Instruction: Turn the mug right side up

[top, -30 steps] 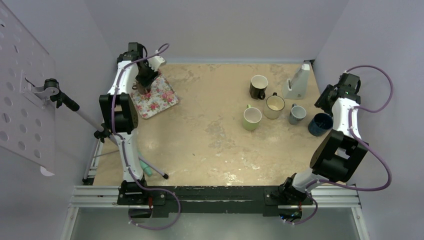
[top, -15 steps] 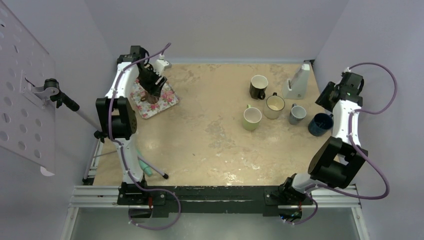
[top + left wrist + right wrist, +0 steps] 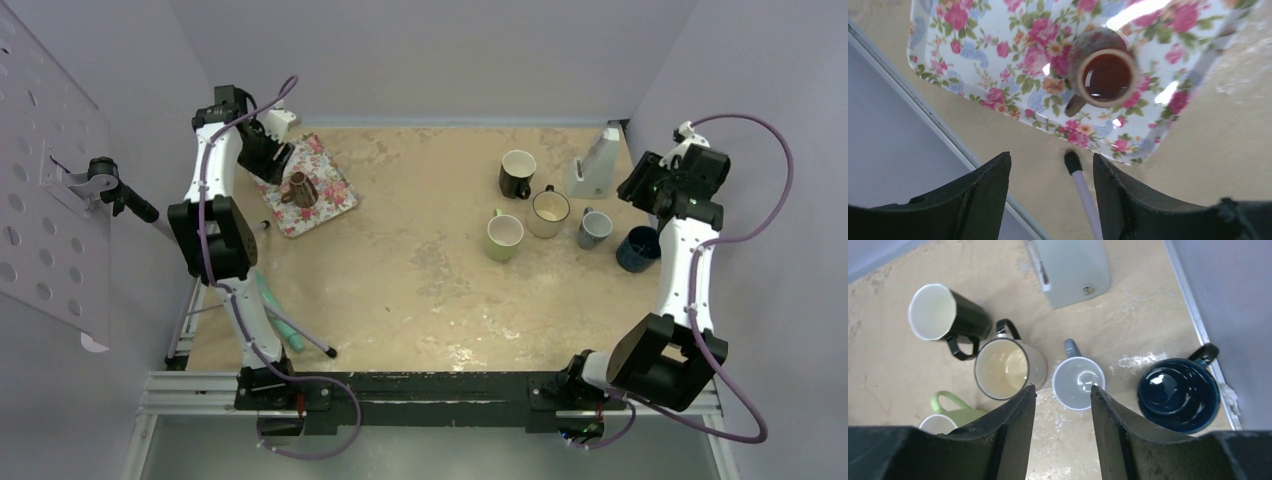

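Shows mug [image 3: 1107, 76] upside down, mouth down, on tray [image 3: 973, 55] at bench [image 3: 420, 270] left rear, just beyond left fingers [image 3: 985, 195], spread empty, handle toward them. Shows right fingers [image 3: 1013, 440] apart, empty, well away.

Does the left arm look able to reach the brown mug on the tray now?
Probably yes. The open left hand hangs just off the tray, where the mug stands alone, upside down; a rod tip lies beside the tray, not across the path.

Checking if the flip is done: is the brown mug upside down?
Yes, the brown mug stands on the floral tray with its open mouth facing down.
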Tool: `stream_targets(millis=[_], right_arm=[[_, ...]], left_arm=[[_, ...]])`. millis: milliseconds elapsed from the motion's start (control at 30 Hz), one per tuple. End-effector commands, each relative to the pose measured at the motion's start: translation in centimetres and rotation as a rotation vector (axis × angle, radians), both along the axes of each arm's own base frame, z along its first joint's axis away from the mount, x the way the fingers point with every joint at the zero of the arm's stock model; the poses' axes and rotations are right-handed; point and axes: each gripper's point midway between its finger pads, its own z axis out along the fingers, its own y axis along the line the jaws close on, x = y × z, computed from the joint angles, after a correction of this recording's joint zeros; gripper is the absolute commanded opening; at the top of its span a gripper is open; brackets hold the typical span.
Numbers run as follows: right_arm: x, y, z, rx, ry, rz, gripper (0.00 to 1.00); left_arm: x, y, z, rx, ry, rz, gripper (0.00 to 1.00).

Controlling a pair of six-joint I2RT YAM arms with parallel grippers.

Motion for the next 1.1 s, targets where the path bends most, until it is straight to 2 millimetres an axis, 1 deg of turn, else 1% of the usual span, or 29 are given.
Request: stream_targets(millis=[0,133,200,300,367,433,500,667,733,800,867,967,1067], right_arm=[[0.9,3.0,2.2,-0.046,-0.084,0.138,0.49],[1.2,4.8,2.2,-0.086,-0.069,0.195,0.49],[1.4,5.4,2.2,-0.09,-0.064,0.218,0.49],[1.5,5.8,2.5,-0.09,-0.067,0.238,0.5],[1.6,6.0,2.9,-0.095,-0.077,0.246,0.5],[1.5,6.1,3.2,-0.099,-0.088,0.251,0.5],[1.4,6.2,3.5,-0.102,-0.098,0.251,0.5],[1.5,6.2,3.5,-0.101,-0.104,0.256,0.5],[1.7,6.3,3.4,-0.095,-0.1,0.26,0.5],[1.8,6.3,3.4,-0.093,-0.098,0.262,0.5],[1.8,6.3,3.4,-0.095,-0.099,0.262,0.5],[1.8,6.3,3.3,-0.095,-0.099,0.26,0.5],[1.8,6.3,3.4,-0.096,-0.1,0.261,0.5]], left_arm=[[1.3,3.9,-3.4,0.152,0.053,-0.019,0.64],[1.8,3.7,-5.2,0.168,0.058,-0.076,0.65],[1.9,3.3,-6.2,0.189,0.073,-0.102,0.66],[1.9,1.7,-6.9,0.182,0.072,-0.137,0.66],[1.9,0.7,-7.0,0.146,0.053,-0.143,0.63],[1.3,-0.3,-7.0,0.096,0.057,-0.157,0.58],[0.3,-1.4,-7.2,0.051,0.079,-0.183,0.55],[-1.4,-3.4,-7.9,-0.014,0.081,-0.211,0.54],[-1.4,-4.1,-7.6,-0.04,0.057,-0.212,0.53],[-1.0,-4.2,-7.2,-0.043,0.024,-0.192,0.51],[-0.6,-3.7,-7.5,-0.027,0.02,-0.151,0.46],[-0.3,-3.1,-8.5,0.003,0.046,-0.105,0.38],[-0.4,-2.9,-9.3,0.018,0.068,-0.088,0.35]])
